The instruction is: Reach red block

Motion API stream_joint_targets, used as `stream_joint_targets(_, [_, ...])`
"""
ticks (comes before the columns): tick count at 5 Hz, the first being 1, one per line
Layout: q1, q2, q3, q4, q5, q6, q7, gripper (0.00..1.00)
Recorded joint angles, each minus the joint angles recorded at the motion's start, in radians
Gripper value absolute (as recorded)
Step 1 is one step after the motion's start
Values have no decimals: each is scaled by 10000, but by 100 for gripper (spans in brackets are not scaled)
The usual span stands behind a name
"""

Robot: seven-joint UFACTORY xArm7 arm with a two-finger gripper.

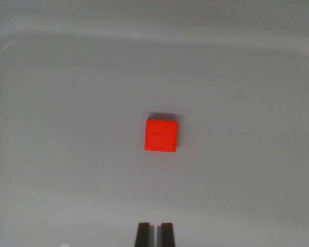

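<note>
A small red block (161, 135) lies flat on the pale grey floor of a tray, near the middle of the wrist view. My gripper (155, 234) shows at the bottom edge as two dark fingertips (143, 234) with only a thin gap between them and nothing held. The block is well above the fingertips in the picture and slightly to the wrist view's right of them, with bare floor between.
The grey tray (51, 77) has a raised rim with rounded corners running along the top, left and right of the view. Nothing else lies on its floor.
</note>
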Motion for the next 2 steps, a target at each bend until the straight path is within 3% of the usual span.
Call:
stream_joint_targets(1, [0,0,0,0,0,0,0,0])
stream_joint_targets(2, [-10,153,-12,-136,14,-270,-19,0])
